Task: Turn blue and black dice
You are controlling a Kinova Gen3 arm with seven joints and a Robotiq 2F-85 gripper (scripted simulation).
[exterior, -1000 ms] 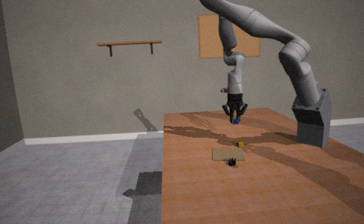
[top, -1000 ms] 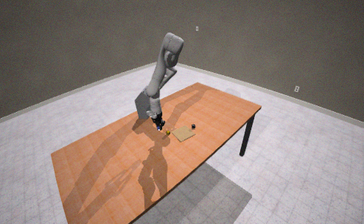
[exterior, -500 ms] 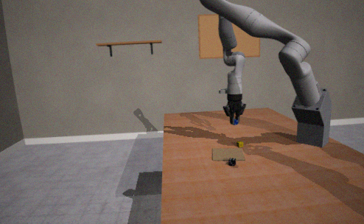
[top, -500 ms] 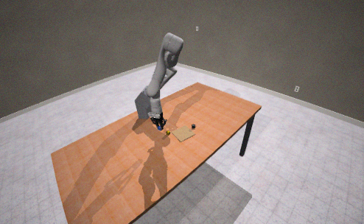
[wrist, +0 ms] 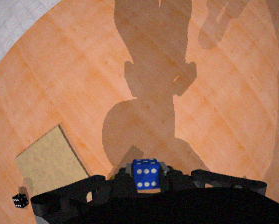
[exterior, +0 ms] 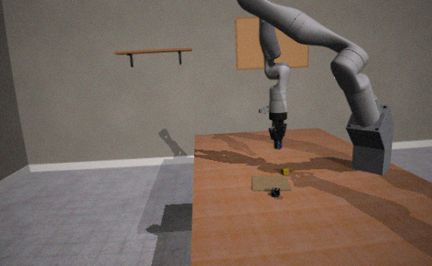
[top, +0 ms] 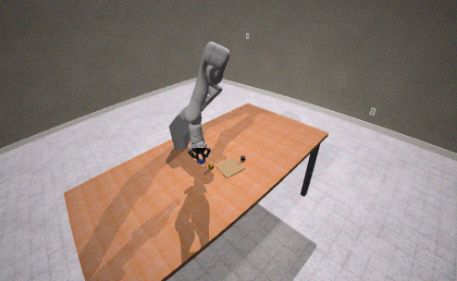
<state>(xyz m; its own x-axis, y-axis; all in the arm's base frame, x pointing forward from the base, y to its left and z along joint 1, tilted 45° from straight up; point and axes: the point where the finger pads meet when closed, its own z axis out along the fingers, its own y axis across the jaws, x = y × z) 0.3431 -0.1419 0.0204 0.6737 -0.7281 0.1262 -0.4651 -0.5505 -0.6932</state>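
Observation:
My gripper [exterior: 278,139] is shut on the blue die [wrist: 146,176] and holds it above the table, beyond the mat. In the wrist view the die's visible face shows six white pips. The blue die also shows in the top view [top: 201,161] and the exterior view [exterior: 278,144]. The tan mat [exterior: 270,183] lies flat on the table; it also shows in the wrist view [wrist: 49,165]. The black die [exterior: 275,192] sits at the mat's near edge, whether on or off it I cannot tell. The yellow die [exterior: 285,171] sits on the table just beyond the mat's far right corner.
The arm's grey base [exterior: 370,146] stands on the table at the right of the exterior view. The table's left edge runs close to the mat. A wall shelf [exterior: 153,52] and an orange board hang on the far wall.

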